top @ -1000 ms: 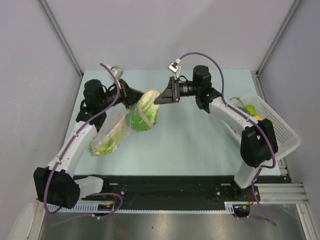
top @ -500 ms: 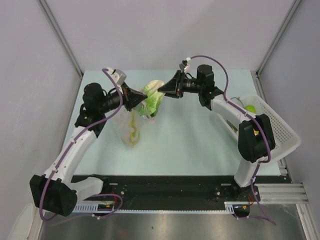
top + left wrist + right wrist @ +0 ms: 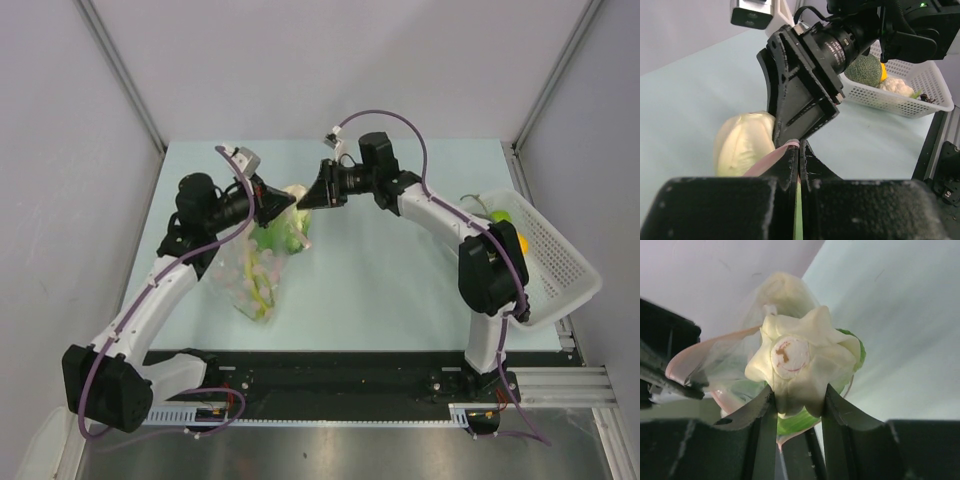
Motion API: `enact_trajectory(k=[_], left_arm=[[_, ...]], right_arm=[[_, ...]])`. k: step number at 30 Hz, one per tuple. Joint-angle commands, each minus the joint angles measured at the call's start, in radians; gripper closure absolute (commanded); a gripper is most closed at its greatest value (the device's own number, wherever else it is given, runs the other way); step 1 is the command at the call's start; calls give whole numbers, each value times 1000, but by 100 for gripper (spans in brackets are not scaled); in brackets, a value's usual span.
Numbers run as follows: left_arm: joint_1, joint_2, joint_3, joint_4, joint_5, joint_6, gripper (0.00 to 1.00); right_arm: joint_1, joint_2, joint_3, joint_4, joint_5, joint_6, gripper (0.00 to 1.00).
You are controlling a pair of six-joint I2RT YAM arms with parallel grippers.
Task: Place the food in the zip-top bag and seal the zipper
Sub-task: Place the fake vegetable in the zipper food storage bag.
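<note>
Two arms met over the far left part of the worktop (image 3: 400, 280). There was one zip-top bag (image 3: 250, 280), one white latticed basket (image 3: 565, 255) and one toy cabbage head (image 3: 800, 360) outside the basket.

The left gripper (image 3: 798, 150) had its jaws pressed together on the zipper (image 3: 767, 162), the pink strip along the bag's mouth, and held that edge up. The right gripper (image 3: 799, 397) stood partly closed with a finger on each side of the cabbage, clamping it at the bag's mouth. Whether the cabbage was past the rim could not be told.

The cabbage was pale cream, with a round white stem end flecked brown and some green leaf below. The bag was clear, crinkled and faintly pink-dotted, and its body trailed from the mouth toward the near edge. Green and pale pieces showed inside it, too blurred to count.

The basket sat at the right edge, reaching out past it, well apart from the bag. The left wrist view showed four things in it: one green netted melon (image 3: 865, 70), one orange piece (image 3: 883, 73), one white cauliflower (image 3: 897, 86) and one dark piece (image 3: 926, 98).
</note>
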Motion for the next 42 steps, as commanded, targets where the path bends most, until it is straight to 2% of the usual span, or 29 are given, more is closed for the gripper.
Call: enact_trajectory(k=[1, 2, 3, 6, 7, 13, 16, 18, 20, 23, 26, 27, 30, 32, 35, 36, 37, 38, 39, 40, 41, 42], left_arm=[[-18, -44, -3, 140, 13, 6, 100], [-18, -52, -5, 142, 10, 1, 100], [-16, -53, -7, 144, 8, -11, 100], [-9, -62, -11, 154, 8, -57, 100], [-6, -62, -5, 156, 11, -68, 100], [27, -55, 6, 180, 20, -190, 100], [54, -47, 0, 211, 34, -265, 100], [65, -35, 0, 237, 62, -318, 100], [67, -26, 3, 252, 88, -358, 100], [73, -23, 4, 291, 132, -384, 100], [79, -16, 15, 285, 139, -417, 100], [79, -16, 19, 286, 146, -422, 100], [79, -26, 35, 222, 143, -364, 100], [80, -10, 49, 132, 136, -332, 100], [85, 35, 55, 142, 223, -396, 100], [85, 46, 53, 151, 241, -414, 100], [89, 54, 52, 157, 272, -436, 100], [96, 60, 47, 164, 280, -439, 100], [103, 65, 35, 170, 287, -442, 100], [122, 65, 30, 177, 290, -450, 100], [131, 66, 27, 176, 292, -451, 100], [139, 66, 24, 182, 303, -454, 100]], right_arm=[[-5, -108, -140, 133, -145, -228, 100], [-11, -128, -171, 258, -191, -231, 100], [-18, -143, -195, 305, -217, -248, 100], [-19, -198, -229, 381, -297, -308, 100], [-18, -212, -231, 370, -313, -393, 100], [2, -327, -231, 99, -314, -764, 100], [10, -373, -233, -21, -326, -872, 100], [19, -403, -231, -91, -333, -1028, 100], [30, -426, -233, -181, -313, -1181, 100], [31, -459, -239, -221, -230, -1280, 100], [12, -472, -268, -161, -202, -1207, 100], [7, -464, -268, -121, -142, -1155, 100], [-37, -444, -268, 13, -150, -903, 100], [-38, -452, -268, 6, -167, -917, 100], [-5, -475, -271, -122, -256, -1192, 100], [25, -479, -271, -229, -279, -1313, 100], [37, -484, -269, -275, -285, -1493, 100], [51, -485, -269, -318, -291, -1585, 100], [74, -489, -269, -404, -303, -1660, 100], [90, -490, -269, -461, -299, -1846, 100], [103, -493, -269, -524, -288, -1947, 100], [114, -493, -269, -666, -276, -2051, 100]])
